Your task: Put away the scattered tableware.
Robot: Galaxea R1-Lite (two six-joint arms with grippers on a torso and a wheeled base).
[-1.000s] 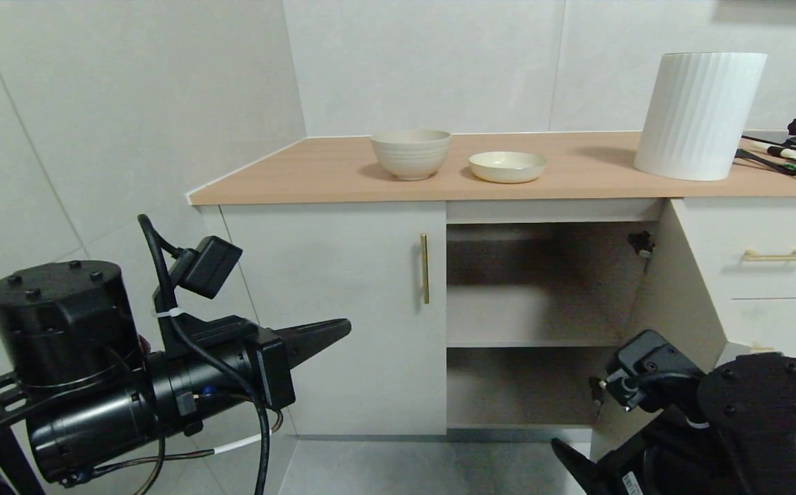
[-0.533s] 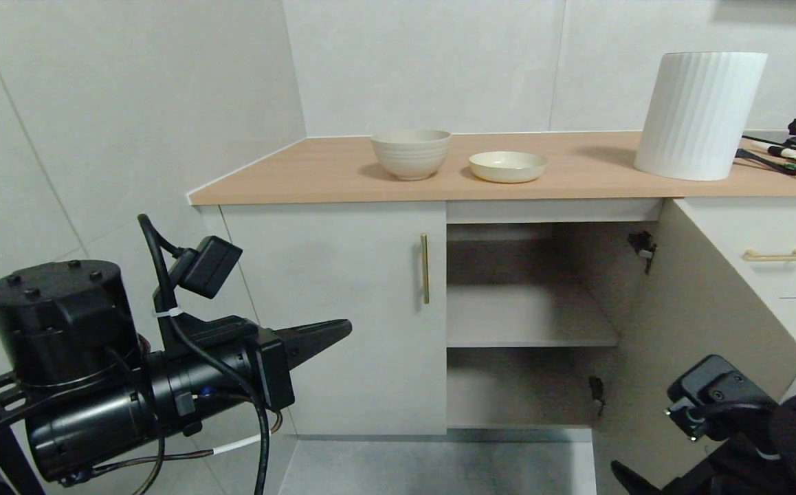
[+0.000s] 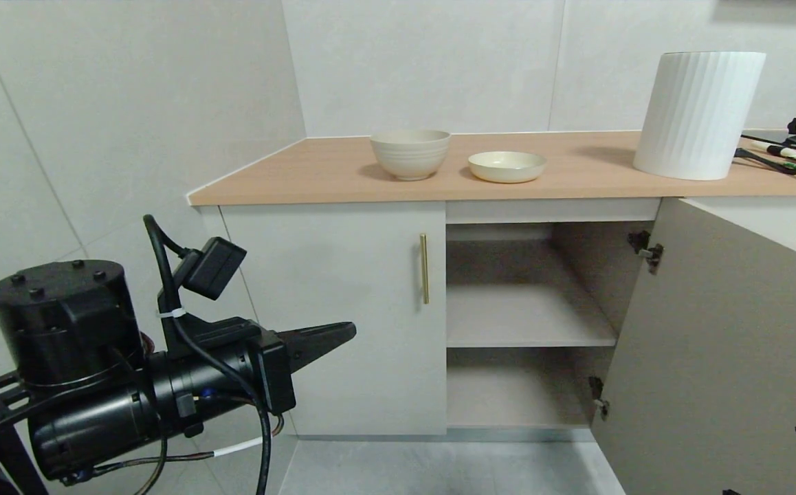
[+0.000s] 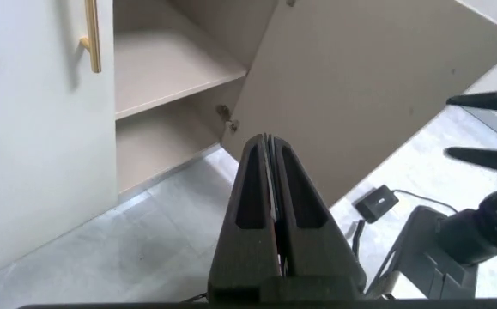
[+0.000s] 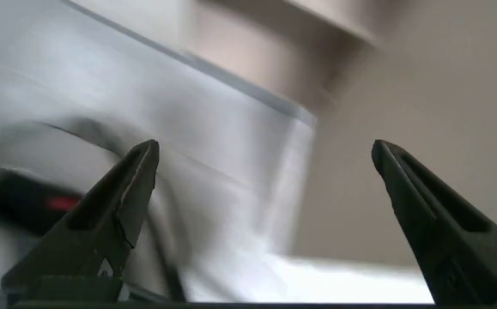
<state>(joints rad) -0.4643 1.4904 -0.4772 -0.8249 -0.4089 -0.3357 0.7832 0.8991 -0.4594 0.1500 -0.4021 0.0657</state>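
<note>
The bowl (image 3: pixel 410 154) is sitting on the bench (image 3: pixel 288 180), the shallow dish (image 3: pixel 507 166) just beside it at 3 o'clock. The left pincer (image 3: pixel 346 331) is hanging closed and empty at the bowl's 7 o'clock; the right pincer (image 5: pixel 263 148) is gaping wide by the open cabinet door (image 3: pixel 714 357).

We see a cream ribbed bowl (image 3: pixel 410 154) upright on the worktop (image 3: pixel 288 180), and a shallow pale-yellow dish (image 3: pixel 507 166) just beside it, apart.
</note>
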